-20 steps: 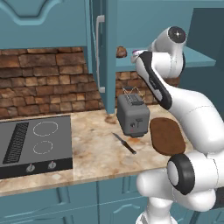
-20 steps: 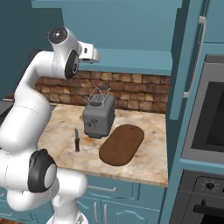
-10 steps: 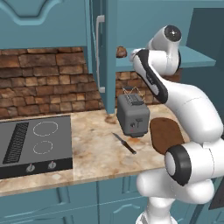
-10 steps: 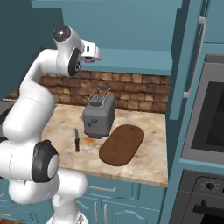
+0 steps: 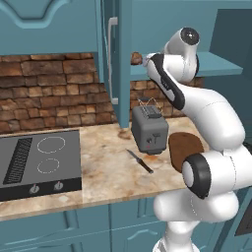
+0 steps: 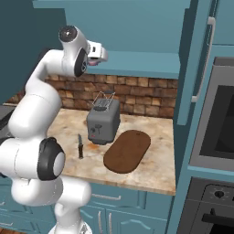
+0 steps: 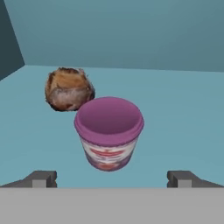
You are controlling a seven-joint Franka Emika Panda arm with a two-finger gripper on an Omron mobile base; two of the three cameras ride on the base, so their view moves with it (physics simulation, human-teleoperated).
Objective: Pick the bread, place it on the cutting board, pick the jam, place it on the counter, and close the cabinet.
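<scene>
My hand view shows the jam (image 7: 109, 133) centred ahead of my spread jaws (bread (image 7: 69, 89) behind-left); left base view catches the bread (image 5: 136, 59)

Even, flat rendered light, no glare. Soft shadow under toaster (image 5: 149, 130). Hand view slightly soft; jam (image 7: 109, 132) casts faint shadow.

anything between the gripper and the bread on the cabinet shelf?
Yes. In the hand view the jam stands centred ahead of the open gripper, with the bread behind it and off to the left. A straight approach meets the jam first.
</scene>
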